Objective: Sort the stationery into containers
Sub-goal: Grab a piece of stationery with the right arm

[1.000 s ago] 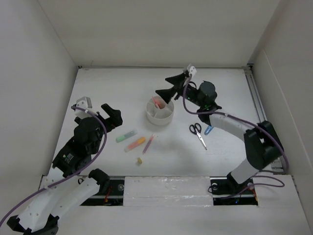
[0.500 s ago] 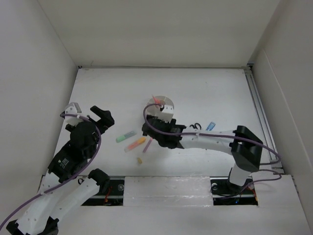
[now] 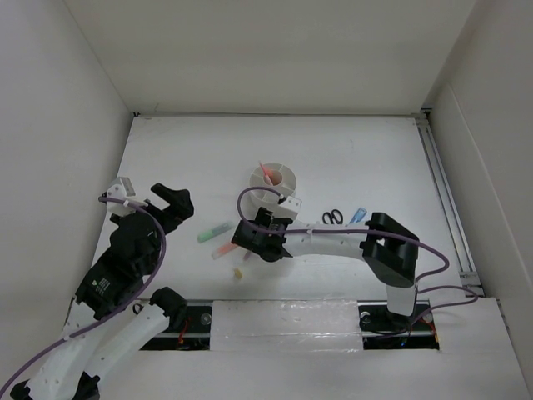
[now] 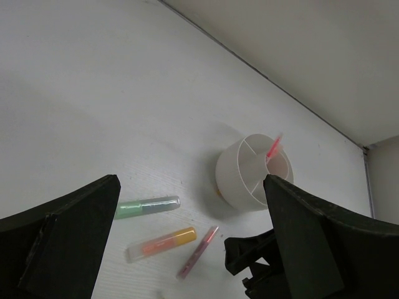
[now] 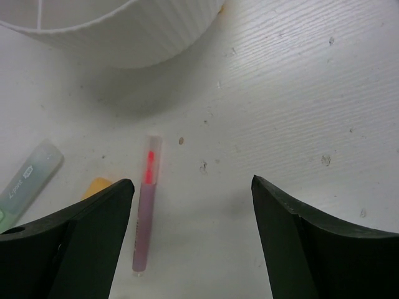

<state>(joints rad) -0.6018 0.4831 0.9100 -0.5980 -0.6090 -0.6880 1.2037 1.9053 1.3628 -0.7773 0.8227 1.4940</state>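
White surface [image 3: 191, 150] carries the round white organizer [image 3: 273, 187] at mid-frame, with a tilted red-pink pen [image 3: 265, 172] standing in it. Just below the organizer, the right end effector [image 5: 192, 184] hovers with jaws wide; a loose pink pen [image 5: 145, 202] lies untouched between its fingers. The green highlighter [image 3: 215, 232] and orange highlighter [image 4: 163, 243] lie to the left. The left end effector [image 4: 190, 180] hangs wide apart, empty.

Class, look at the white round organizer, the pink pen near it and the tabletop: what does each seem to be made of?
Organizer: probably matte white plastic; its wall shows fine moulded ribs. Pink pen: likely translucent plastic; a red core shows through the barrel. Tabletop: perhaps white-painted wood; faint grain lines and small specks show.
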